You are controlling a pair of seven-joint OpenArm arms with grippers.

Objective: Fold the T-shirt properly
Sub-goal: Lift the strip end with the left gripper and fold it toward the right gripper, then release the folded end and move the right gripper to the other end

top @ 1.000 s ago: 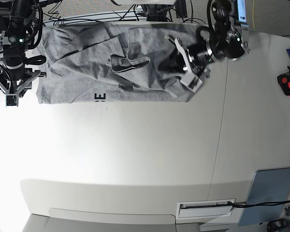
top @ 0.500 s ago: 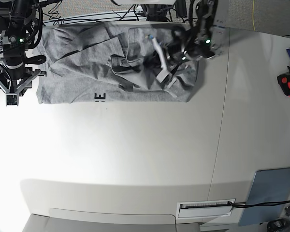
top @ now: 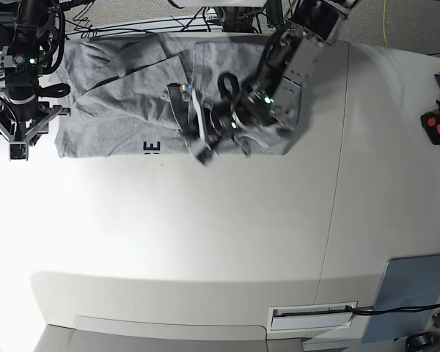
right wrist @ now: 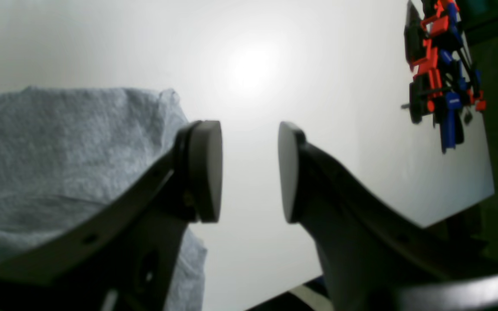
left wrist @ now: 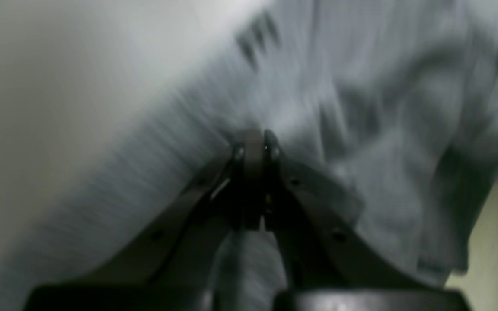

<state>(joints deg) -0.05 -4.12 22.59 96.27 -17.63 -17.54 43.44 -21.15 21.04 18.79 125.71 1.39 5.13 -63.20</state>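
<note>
Lying along the far edge of the table (top: 205, 235), the T-shirt (top: 117, 110) is partly folded and creased. The left claw (top: 199, 139) is clamped tight over it, apparently pinching a fold of cloth near the shirt's front hem. The right claw (right wrist: 249, 172) waits half open and empty at the shirt's end. A thin pinch could slip, dropping the fold crooked.
</note>
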